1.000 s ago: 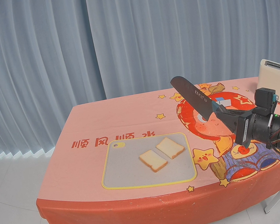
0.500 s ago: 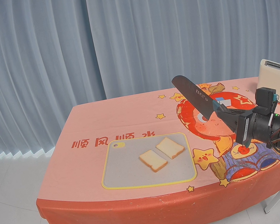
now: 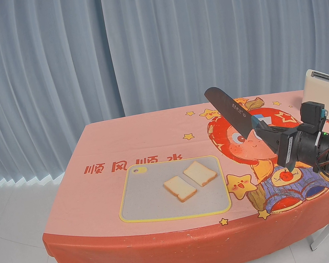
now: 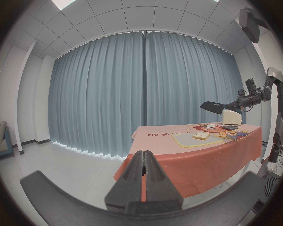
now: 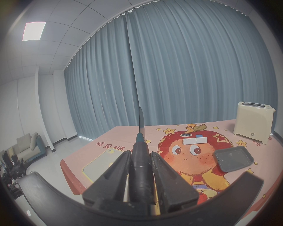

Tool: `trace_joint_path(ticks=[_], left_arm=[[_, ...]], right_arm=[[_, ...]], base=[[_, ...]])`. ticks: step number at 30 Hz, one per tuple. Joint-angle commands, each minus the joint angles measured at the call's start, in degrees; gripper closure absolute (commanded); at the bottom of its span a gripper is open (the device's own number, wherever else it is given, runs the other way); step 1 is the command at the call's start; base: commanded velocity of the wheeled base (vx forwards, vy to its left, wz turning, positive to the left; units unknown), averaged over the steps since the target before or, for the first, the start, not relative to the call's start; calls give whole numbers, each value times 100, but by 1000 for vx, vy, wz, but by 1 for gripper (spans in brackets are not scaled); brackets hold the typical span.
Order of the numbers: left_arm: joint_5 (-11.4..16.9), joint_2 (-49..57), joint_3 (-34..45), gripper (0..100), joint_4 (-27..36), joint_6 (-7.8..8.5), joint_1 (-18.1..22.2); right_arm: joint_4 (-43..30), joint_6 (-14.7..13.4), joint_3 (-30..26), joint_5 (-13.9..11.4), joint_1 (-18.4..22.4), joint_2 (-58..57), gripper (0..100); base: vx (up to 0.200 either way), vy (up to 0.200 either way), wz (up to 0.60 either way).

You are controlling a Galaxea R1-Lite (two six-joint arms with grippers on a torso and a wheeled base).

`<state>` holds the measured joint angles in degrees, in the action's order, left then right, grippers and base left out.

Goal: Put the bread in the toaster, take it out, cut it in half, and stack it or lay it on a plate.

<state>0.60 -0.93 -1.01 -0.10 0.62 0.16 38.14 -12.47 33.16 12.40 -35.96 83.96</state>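
Two bread halves lie side by side on the grey, yellow-rimmed cutting board at the table's front. My right gripper hovers over the table right of the board, shut on the handle of a black knife whose blade points up and to the left. In the right wrist view the knife handle sits clamped between the fingers. The cream toaster stands at the far right corner. A dark grey plate lies in front of the toaster. My left gripper is shut and empty, low beside the table.
Small white and blue blocks lie on the printed orange tablecloth between the board and the toaster. A blue curtain hangs behind the table. The table's front edge drops off just below the board.
The right gripper with the knife has drifted slightly to the right, away from the board. The bread halves have stayed put.
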Motion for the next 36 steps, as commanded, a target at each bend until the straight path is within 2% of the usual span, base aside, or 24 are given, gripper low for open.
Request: trace_joint_path(ticks=[1,36], left_arm=[[2,49,101,100,1,-1,2],[2,49,101,100,1,-1,2]], right_arm=[[0,-1,15,-1,98,33,100],[0,8,-20,-9,142,15,100]], base=[[0,0,0],[0,0,0]])
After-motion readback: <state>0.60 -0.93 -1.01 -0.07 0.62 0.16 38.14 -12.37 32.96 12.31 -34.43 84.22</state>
